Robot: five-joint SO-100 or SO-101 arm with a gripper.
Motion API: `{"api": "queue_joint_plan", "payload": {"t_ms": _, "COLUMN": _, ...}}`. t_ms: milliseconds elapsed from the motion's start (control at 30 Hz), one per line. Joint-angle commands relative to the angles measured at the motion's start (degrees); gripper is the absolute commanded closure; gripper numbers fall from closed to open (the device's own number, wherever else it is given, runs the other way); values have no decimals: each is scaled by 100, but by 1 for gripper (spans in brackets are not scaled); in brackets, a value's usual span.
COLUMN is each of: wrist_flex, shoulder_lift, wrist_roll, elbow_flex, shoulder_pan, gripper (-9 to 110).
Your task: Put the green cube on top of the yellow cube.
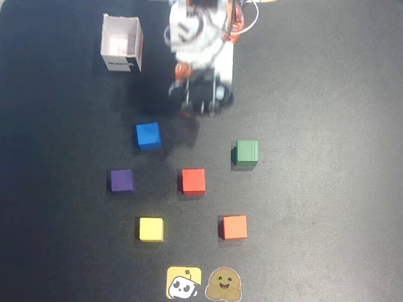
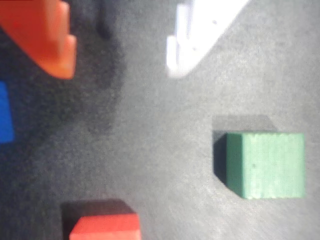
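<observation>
Green cube (image 2: pixel 265 164) untouched, right of open, empty fingers (image 2: pixel 120 60) in wrist view; shift over, straddle squarely, then carry to yellow cube (image 1: pixel 151 229).

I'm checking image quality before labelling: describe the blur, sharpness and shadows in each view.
Overhead view: the arm at the top is motion-smeared, while the green cube and yellow cube are fairly crisp with faint shadows. Wrist view: soft throughout, the tool blurred most; the green cube casts a dark shadow to its upper left.
</observation>
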Motion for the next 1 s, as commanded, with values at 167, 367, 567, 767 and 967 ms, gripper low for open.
{"api": "queue_joint_plan", "payload": {"t_ms": 167, "wrist_flex": -88, "shoulder_lift": -1608, "wrist_roll": 0, "elbow_flex": -1327, "shoulder_pan": -272, "gripper": 87}}
{"api": "queue_joint_plan", "payload": {"t_ms": 367, "wrist_flex": -475, "shoulder_lift": -2347, "wrist_roll": 316, "elbow_flex": -1538, "shoulder_pan": -1072, "gripper": 86}}
{"api": "queue_joint_plan", "payload": {"t_ms": 567, "wrist_flex": -1002, "shoulder_lift": -3050, "wrist_roll": 853, "elbow_flex": -1670, "shoulder_pan": -1670, "gripper": 85}}
{"api": "queue_joint_plan", "payload": {"t_ms": 767, "wrist_flex": -1371, "shoulder_lift": -3568, "wrist_roll": 1063, "elbow_flex": -1714, "shoulder_pan": -1898, "gripper": 84}}
{"api": "queue_joint_plan", "payload": {"t_ms": 967, "wrist_flex": -1714, "shoulder_lift": -3990, "wrist_roll": 1151, "elbow_flex": -1714, "shoulder_pan": -1960, "gripper": 84}}
